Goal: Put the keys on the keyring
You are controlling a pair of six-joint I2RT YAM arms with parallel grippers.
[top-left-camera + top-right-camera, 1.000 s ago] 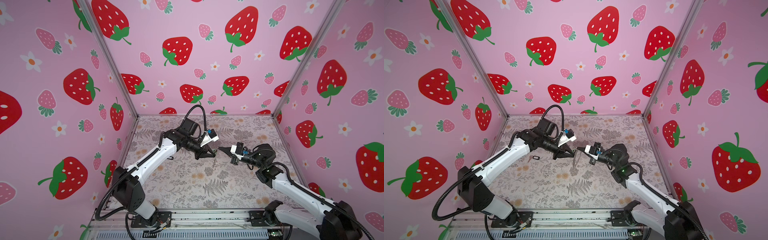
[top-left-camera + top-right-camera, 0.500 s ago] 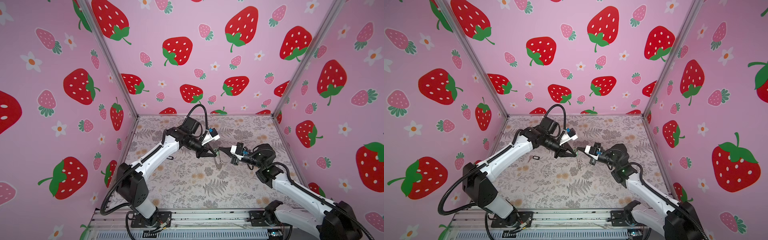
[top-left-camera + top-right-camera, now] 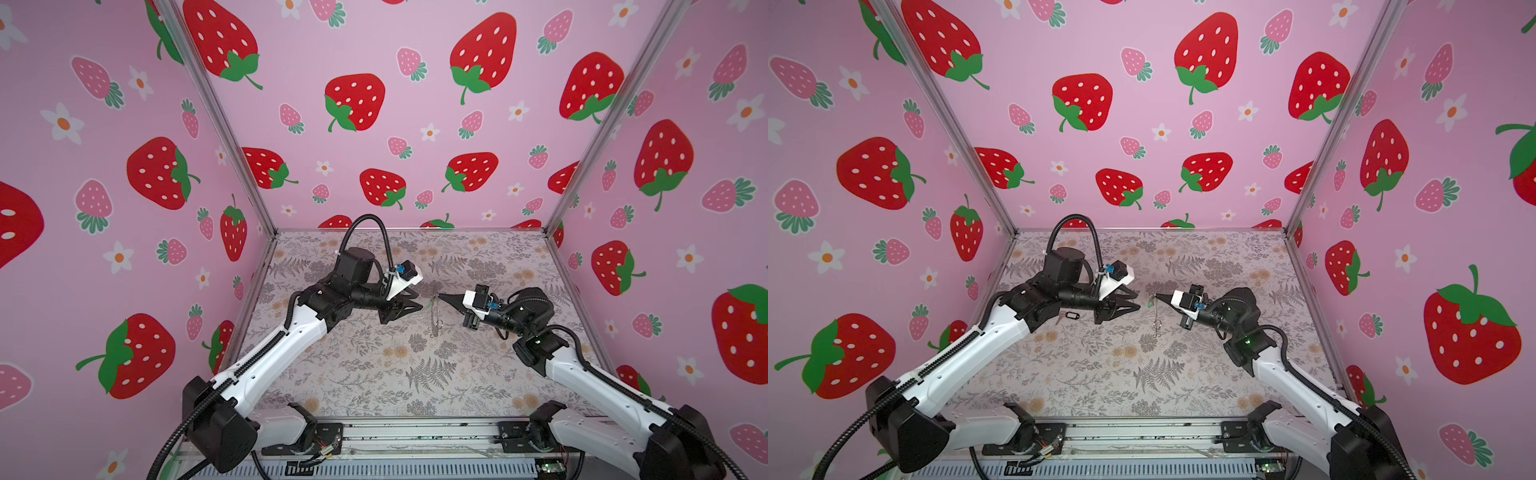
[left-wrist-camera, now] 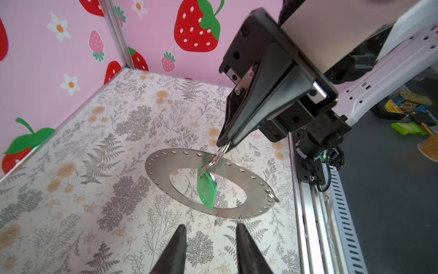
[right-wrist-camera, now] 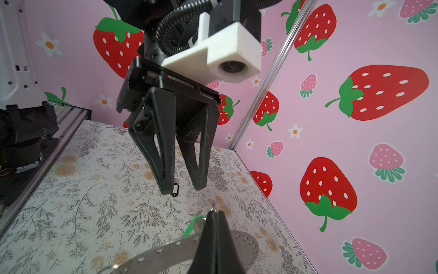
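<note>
We see pink strawberry walls [image 3: 374, 124] around a table [image 3: 374, 374] covered with a floral print. Both arms reach toward the middle, their tips near each other but apart.

The left gripper [image 3: 419, 300] is released. In the right wrist view its two fingers [image 5: 163, 147] stand spread with nothing between them, and it points at the keyring from just beside it.

The right gripper [image 3: 440, 296] is clenched on the keyring [image 4: 166, 163] by one of the wire loops [image 4: 219, 156] at its rim. In both top views the flat metal ring hangs edge-on below this gripper's tip. We cannot tell whether its lower edge touches the table.

The green key [image 4: 206, 189] hangs on that same loop, in front of the ring's wide centre hole. The black-rimmed key [image 3: 1071, 316] lies flat on the table, well apart from the keyring and just beside the left arm's wrist in a top view.
</note>
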